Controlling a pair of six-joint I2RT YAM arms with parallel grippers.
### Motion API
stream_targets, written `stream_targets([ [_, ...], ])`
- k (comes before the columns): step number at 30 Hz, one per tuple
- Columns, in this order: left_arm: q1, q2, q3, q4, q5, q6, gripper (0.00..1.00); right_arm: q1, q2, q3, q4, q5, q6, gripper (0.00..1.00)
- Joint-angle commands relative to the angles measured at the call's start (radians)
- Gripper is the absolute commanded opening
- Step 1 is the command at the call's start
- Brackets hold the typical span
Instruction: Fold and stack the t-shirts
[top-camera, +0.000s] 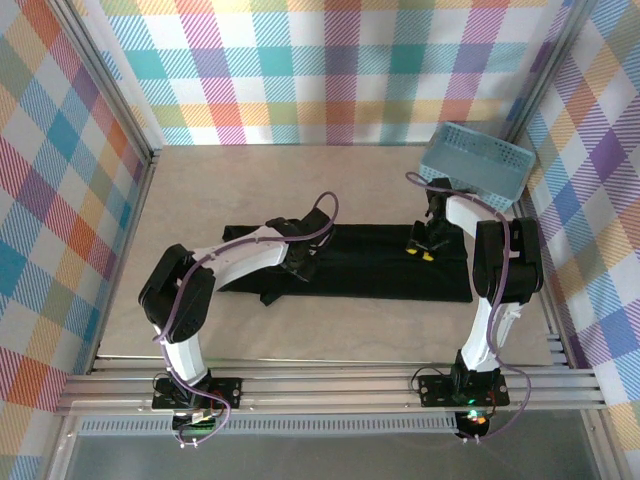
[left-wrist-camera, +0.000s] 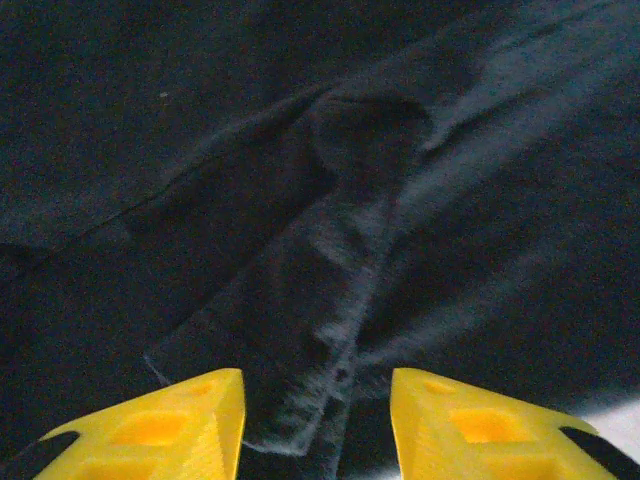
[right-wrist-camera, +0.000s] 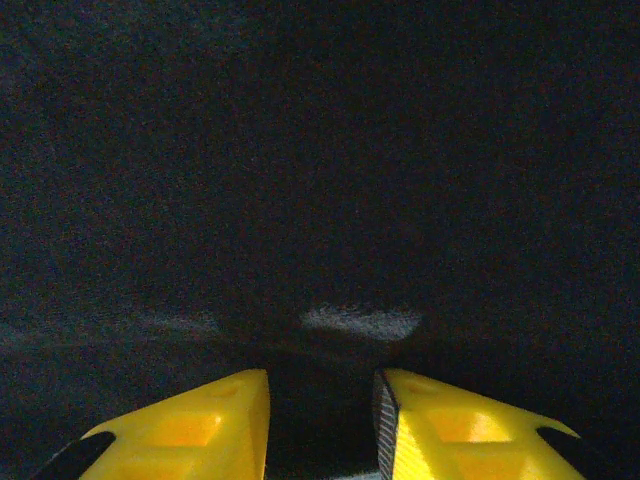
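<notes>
Black cloth lies in a long folded strip across the middle of the tabletop (top-camera: 300, 180): that is your t-shirt (top-camera: 370, 268). Your left gripper (left-wrist-camera: 315, 385) stands partly open over its left part, a raised fold of cloth running between the jaws. Your right gripper (right-wrist-camera: 320, 385), at the strip's right end near the blue basket (top-camera: 478, 160), shows a narrow gap; it pinches no cloth.

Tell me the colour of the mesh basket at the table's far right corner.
Light blue; the basket shows best in the top external view.
</notes>
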Motion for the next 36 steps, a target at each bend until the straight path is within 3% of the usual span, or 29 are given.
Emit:
stream_targets([
  [1, -0.011, 0.031, 0.005, 0.010, -0.097, 0.053, 0.36, 0.005, -0.029, -0.010, -0.014, -0.018, 0.004, 0.34],
  [4, -0.011, 0.049, 0.007, 0.009, -0.100, 0.055, 0.30, 0.005, -0.027, -0.007, -0.014, -0.018, 0.005, 0.34],
  [9, -0.019, 0.045, 0.043, -0.051, -0.085, 0.016, 0.01, 0.005, -0.024, 0.000, -0.019, -0.014, 0.002, 0.34],
  [11, -0.019, 0.048, 0.101, -0.127, -0.059, -0.052, 0.00, 0.005, -0.023, 0.004, -0.022, -0.012, 0.001, 0.34],
  [16, -0.021, 0.124, 0.267, -0.340, 0.228, -0.316, 0.00, 0.005, -0.013, 0.015, -0.026, -0.009, -0.002, 0.34],
  [18, -0.022, 0.162, 0.289, -0.375, 0.329, -0.422, 0.00, 0.005, -0.007, 0.022, -0.030, -0.011, -0.006, 0.34],
  [23, -0.021, 0.252, 0.296, -0.336, 0.450, -0.610, 0.00, 0.005, 0.008, 0.031, -0.036, -0.013, -0.018, 0.34],
  [24, -0.021, 0.267, 0.300, -0.324, 0.462, -0.636, 0.01, 0.005, 0.009, 0.033, -0.038, -0.014, -0.019, 0.34],
  [27, -0.020, 0.288, 0.318, -0.301, 0.491, -0.667, 0.35, 0.005, 0.011, 0.034, -0.041, -0.014, -0.023, 0.33],
  [28, -0.021, 0.276, 0.316, -0.288, 0.494, -0.672, 0.41, 0.005, 0.013, 0.035, -0.041, -0.014, -0.023, 0.33],
  [34, 0.020, 0.083, 0.142, -0.088, 0.620, -0.726, 0.38, 0.005, 0.026, 0.048, -0.043, -0.012, -0.024, 0.33],
  [36, 0.056, 0.003, 0.070, -0.067, 0.606, -0.750, 0.39, 0.005, 0.030, 0.053, -0.043, -0.015, -0.023, 0.33],
])
